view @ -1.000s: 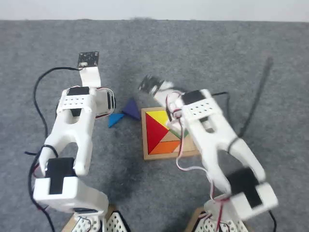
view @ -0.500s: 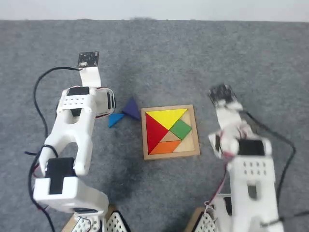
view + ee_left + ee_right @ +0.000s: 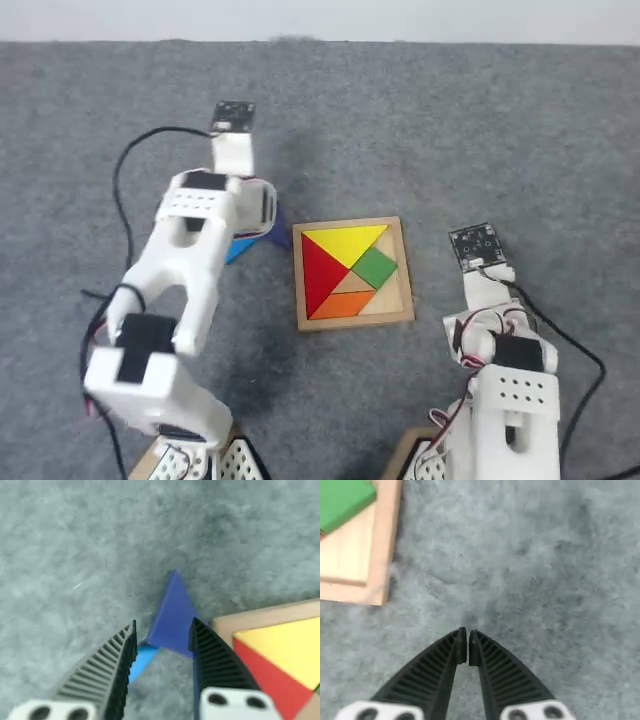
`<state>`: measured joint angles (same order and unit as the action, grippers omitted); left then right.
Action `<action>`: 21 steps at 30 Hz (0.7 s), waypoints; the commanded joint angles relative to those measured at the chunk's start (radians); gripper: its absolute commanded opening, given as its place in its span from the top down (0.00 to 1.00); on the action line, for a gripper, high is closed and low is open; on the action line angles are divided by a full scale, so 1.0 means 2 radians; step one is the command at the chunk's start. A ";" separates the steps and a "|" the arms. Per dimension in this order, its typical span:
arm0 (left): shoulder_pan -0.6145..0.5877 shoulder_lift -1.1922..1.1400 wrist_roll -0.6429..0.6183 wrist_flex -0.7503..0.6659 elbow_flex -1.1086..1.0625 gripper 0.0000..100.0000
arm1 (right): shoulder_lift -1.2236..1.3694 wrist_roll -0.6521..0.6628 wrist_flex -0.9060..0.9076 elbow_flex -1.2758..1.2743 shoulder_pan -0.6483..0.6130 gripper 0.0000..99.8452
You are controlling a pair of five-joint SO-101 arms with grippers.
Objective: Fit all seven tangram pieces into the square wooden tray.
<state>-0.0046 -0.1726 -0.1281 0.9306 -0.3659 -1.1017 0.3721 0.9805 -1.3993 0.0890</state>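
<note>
The square wooden tray (image 3: pixel 350 322) lies mid-table holding a yellow triangle (image 3: pixel 343 243), a red triangle (image 3: pixel 319 276), a green square (image 3: pixel 374 267) and an orange piece (image 3: pixel 342 304). Just left of the tray, a dark blue triangle (image 3: pixel 172 612) rests on the carpet, touching a light blue piece (image 3: pixel 140 660). My left gripper (image 3: pixel 164 626) hangs open over the dark blue triangle, one finger on each side. My right gripper (image 3: pixel 465 630) is shut on nothing, low over the carpet off the tray's right corner (image 3: pixel 375 555).
Grey carpet covers the whole table. The left arm (image 3: pixel 190 250) leans over the blue pieces and hides part of them in the high view. The right arm (image 3: pixel 505 370) sits at the front right, away from the tray.
The right arm has pulled back from over the tray to the front right. The left arm has swung right, over the blue pieces.
</note>
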 commanded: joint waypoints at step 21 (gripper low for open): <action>-0.037 -0.127 0.232 0.283 0.261 0.85 | -0.011 -0.005 -0.053 -0.025 0.007 0.99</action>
<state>-0.0445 -0.5194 0.1910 1.4584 0.1128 -1.1032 0.3721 0.8976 -1.4561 0.0951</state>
